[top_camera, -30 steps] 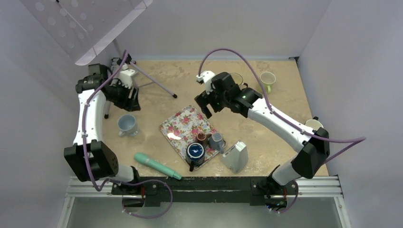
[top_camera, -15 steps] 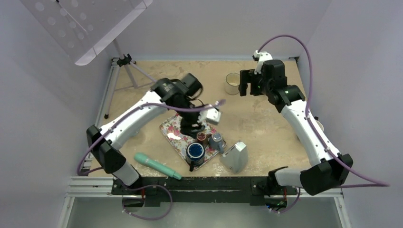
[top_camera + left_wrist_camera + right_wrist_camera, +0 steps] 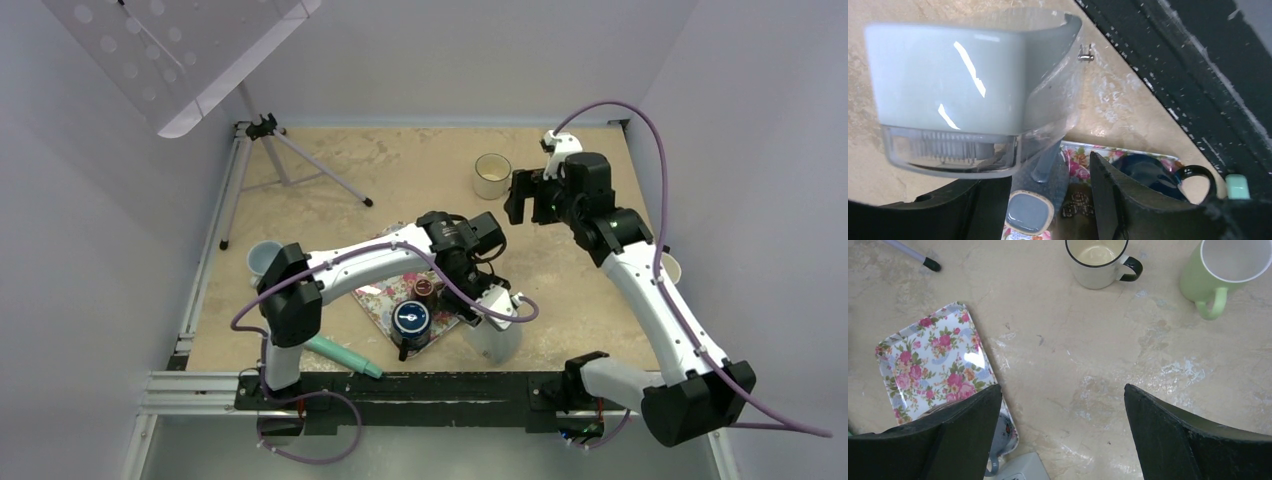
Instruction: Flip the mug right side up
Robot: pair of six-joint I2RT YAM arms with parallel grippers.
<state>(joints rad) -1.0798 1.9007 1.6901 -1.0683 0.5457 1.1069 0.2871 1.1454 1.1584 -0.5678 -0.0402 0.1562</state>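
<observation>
While the L gripper [image 3: 1045,195] hangs spread open w/ a finger on either side of the grey-blue mug [image 3: 1029,212], that mug sits base-up on the floral tray [image 3: 1083,152], just beside a clear grey box [image 3: 958,85]. R gripper [image 3: 1063,410] is spread open too, holding nothing, above the counter [image 3: 1088,365] near a cream mug [image 3: 1095,260] & a green mug [image 3: 1220,265].

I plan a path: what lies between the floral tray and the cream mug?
My left arm's wrist hangs over the tabletop between floral tray and cream mug, shown in the top external view.
</observation>
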